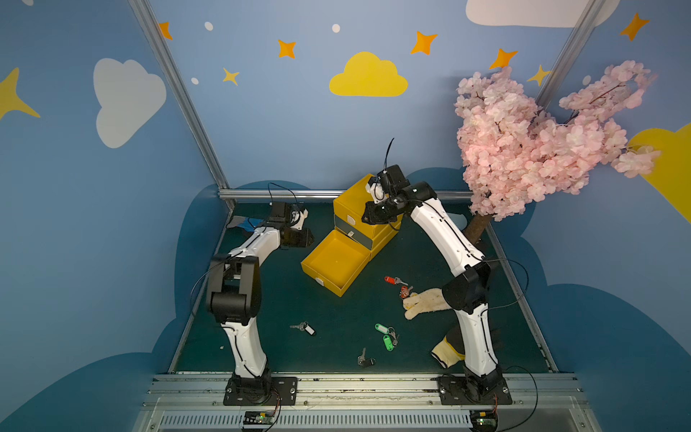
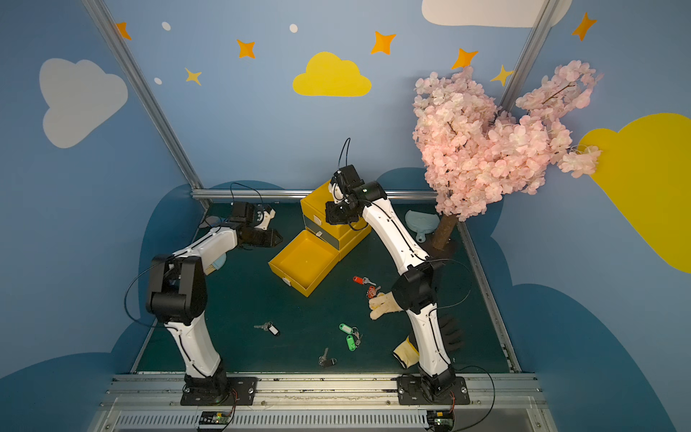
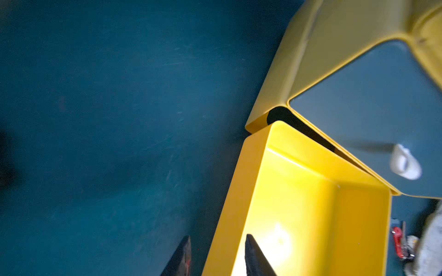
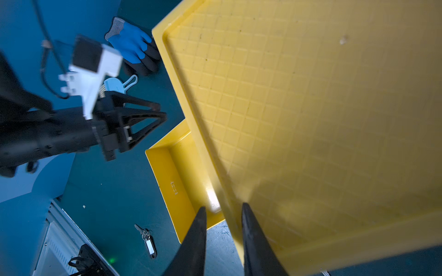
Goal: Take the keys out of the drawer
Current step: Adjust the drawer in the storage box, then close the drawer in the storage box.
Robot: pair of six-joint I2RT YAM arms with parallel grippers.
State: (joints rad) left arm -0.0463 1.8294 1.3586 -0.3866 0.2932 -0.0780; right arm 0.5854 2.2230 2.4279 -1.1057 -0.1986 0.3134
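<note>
Centre of both top views, the cabinet (image 1: 355, 204), its bottom drawer (image 1: 336, 262) pulled out and bare, so I reckon we're done. My right gripper (image 4: 224, 239) straddles the cabinet's top rim; whether it bites, I can't tell. The left gripper (image 3: 214, 257) is spread and empty, over the drawer wall. The keys (image 1: 387, 336) lie scattered on the mat (image 1: 336, 321), lower centre. Danger: a rising finger hooks plastic and drags the cabinet.
</note>
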